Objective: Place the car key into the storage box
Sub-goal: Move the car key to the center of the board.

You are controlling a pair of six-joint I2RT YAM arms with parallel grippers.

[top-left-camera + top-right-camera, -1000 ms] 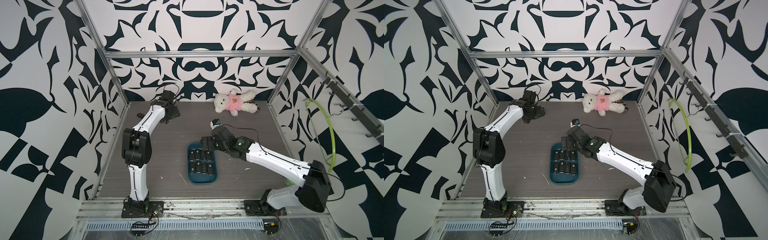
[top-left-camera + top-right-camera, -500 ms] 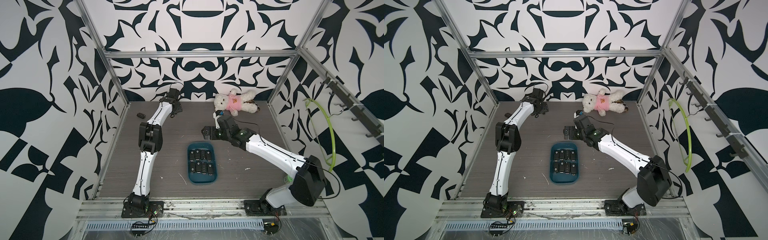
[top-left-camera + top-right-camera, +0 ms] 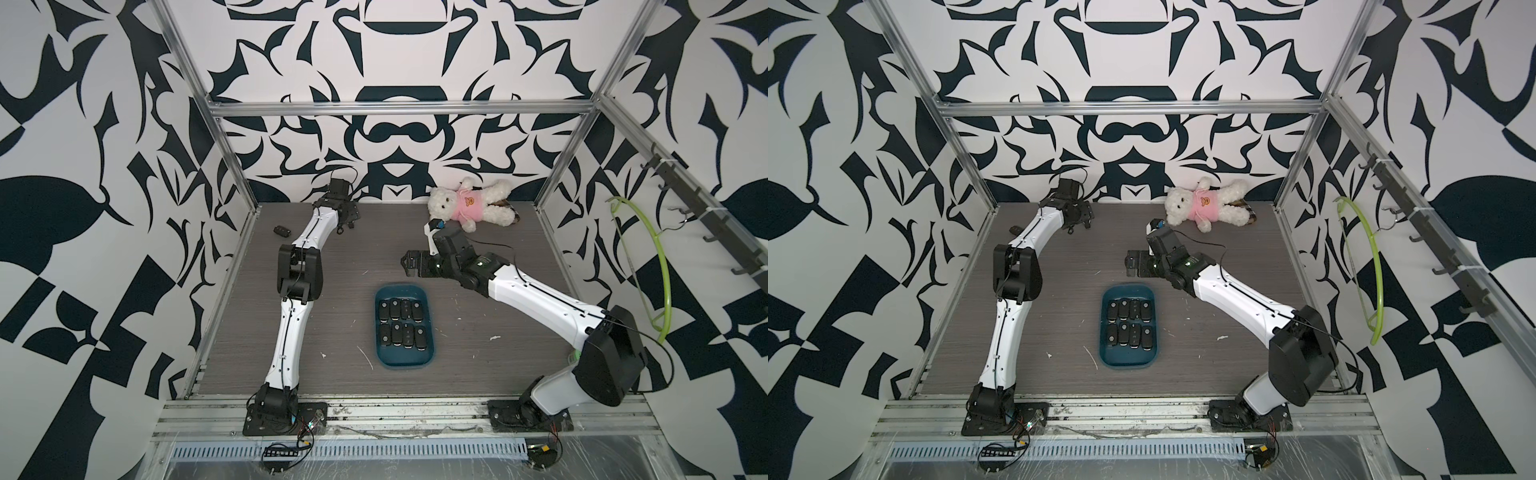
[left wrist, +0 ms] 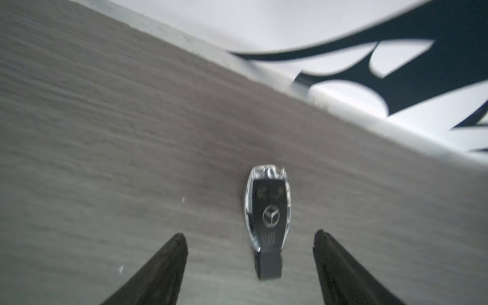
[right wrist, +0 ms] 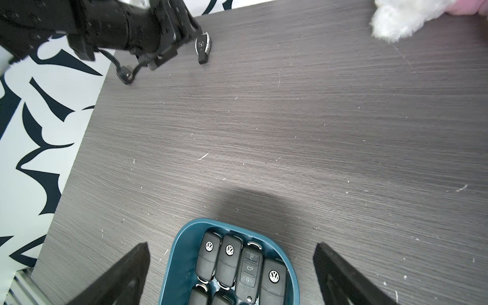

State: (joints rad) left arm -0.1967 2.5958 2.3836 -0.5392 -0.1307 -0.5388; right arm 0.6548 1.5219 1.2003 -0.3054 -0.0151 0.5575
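Surface: grey wood-grain tabletop (image 3: pixel 332 291), patterned black-and-white walls (image 3: pixel 395 137).
Unclear: left wrist view is blurred.
Car key (image 4: pixel 269 219): black chrome-edged Mercedes fob, flat near the back wall, well apart from the storage box (image 3: pixel 405 359).
Left gripper (image 4: pixel 250 233): spread wide, nearing the key without touching it.
Right gripper (image 5: pixel 231 244): wide, empty, by the box.

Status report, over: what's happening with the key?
Left tool open, black chrome-edged car key on grey table ahead. Right tool open, empty, by dark teal plastic storage box. Nothing in the way.
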